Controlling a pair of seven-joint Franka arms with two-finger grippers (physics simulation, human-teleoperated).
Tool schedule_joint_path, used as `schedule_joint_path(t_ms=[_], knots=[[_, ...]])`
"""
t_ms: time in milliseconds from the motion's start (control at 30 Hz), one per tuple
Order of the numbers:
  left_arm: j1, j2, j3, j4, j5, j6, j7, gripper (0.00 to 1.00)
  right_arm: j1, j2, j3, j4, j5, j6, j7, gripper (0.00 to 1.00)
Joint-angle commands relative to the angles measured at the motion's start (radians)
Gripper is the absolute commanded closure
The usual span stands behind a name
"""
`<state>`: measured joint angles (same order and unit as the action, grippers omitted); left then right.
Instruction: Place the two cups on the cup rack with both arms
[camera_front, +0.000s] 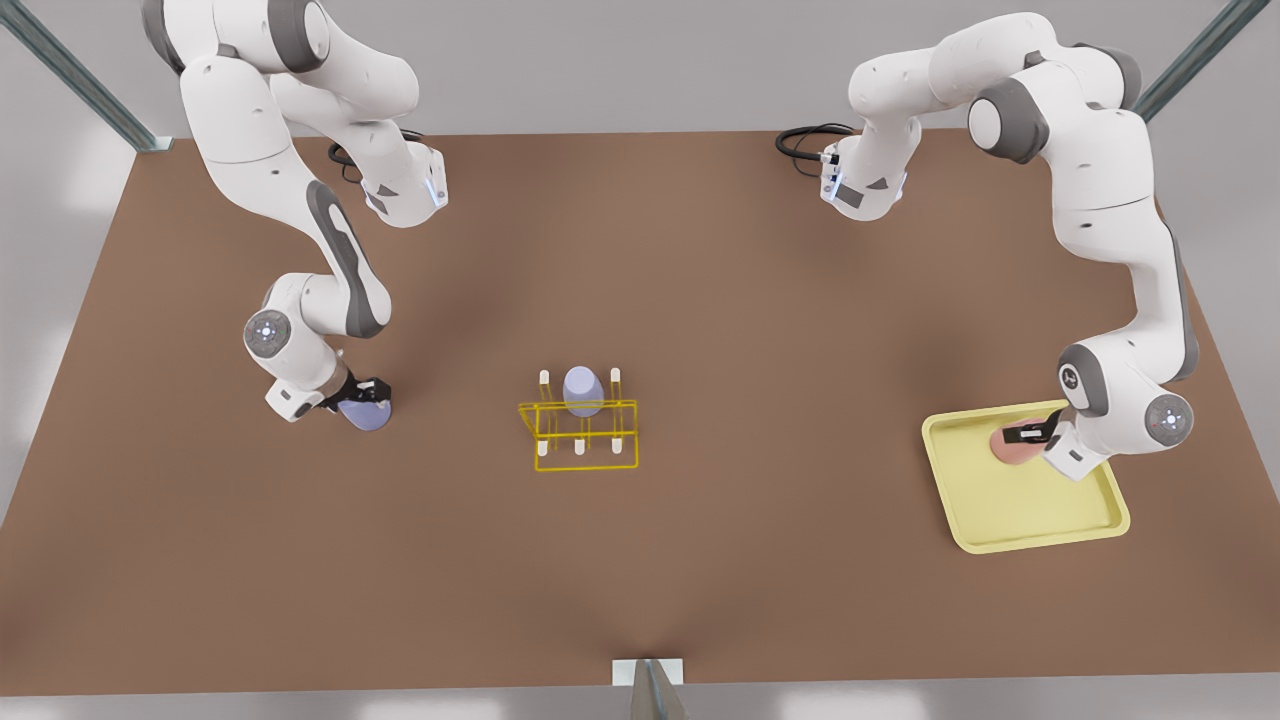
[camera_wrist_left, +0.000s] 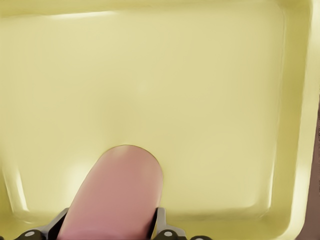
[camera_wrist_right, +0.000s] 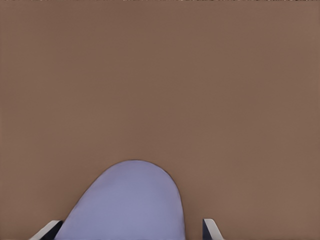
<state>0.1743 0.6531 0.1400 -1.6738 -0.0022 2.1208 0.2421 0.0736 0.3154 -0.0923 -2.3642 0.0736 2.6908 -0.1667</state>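
Brown table (camera_front: 700, 300) — yellow tray (camera_front: 1030, 510)

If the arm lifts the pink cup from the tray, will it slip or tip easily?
The pink cup looks smooth and tapered, so it may slide toward its narrower end between the left gripper fingers. It seems small and plain, probably light. It lies over the yellow tray, whose glossy floor likely gives little friction if the cup is released.

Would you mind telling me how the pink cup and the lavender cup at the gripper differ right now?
The pink cup lies in the yellow tray at the front view's right, at the left gripper; the lavender cup is over bare brown table at the front view's left, at the right gripper. They differ in colour. Both are plain, handleless, and between gripper fingers. A second lavender cup sits on the cup rack.
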Motion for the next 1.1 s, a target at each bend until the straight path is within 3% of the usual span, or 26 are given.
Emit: schedule_joint_path(t_ms=[0, 500, 600, 667, 767, 833, 967, 1067], knots=[[0.001, 0.002, 0.000, 0.000, -0.001, 0.002, 0.031, 0.18, -0.002, 0.004, 0.000, -0.006, -0.003, 0.029, -0.014, 0.00], [-0.016, -0.012, -0.007, 0.011, -0.004, -0.030, -0.043, 0.20, 0.000, -0.010, 0.002, -0.018, -0.005, 0.023, -0.037, 0.00], [-0.121, -0.078, -0.011, 0.020, -0.005, -0.128, -0.257, 0.20, 0.000, -0.009, 0.002, -0.018, -0.005, 0.023, -0.045, 0.00], [-0.210, -0.079, -0.020, 0.106, -0.044, -0.249, -0.425, 0.20, 0.000, -0.002, 0.000, -0.018, -0.005, 0.023, -0.045, 0.03], [-0.219, -0.047, -0.158, 0.307, -0.041, -0.440, -0.662, 0.20, 0.000, -0.004, 0.000, -0.017, -0.005, 0.023, -0.045, 0.19], [-0.248, -0.006, -0.293, 0.365, -0.038, -0.424, -0.946, 0.20, 0.000, -0.009, 0.000, -0.013, -0.005, 0.023, -0.045, 0.21], [-0.320, 0.166, -0.482, 0.630, -0.044, -0.338, -1.282, 0.20, -0.002, -0.024, 0.002, -0.006, -0.003, 0.018, -0.048, 0.21], [-0.355, 0.203, -0.496, 0.672, -0.119, -0.145, -1.397, 0.20, -0.002, -0.030, 0.002, -0.004, -0.005, 0.012, -0.051, 0.21]])
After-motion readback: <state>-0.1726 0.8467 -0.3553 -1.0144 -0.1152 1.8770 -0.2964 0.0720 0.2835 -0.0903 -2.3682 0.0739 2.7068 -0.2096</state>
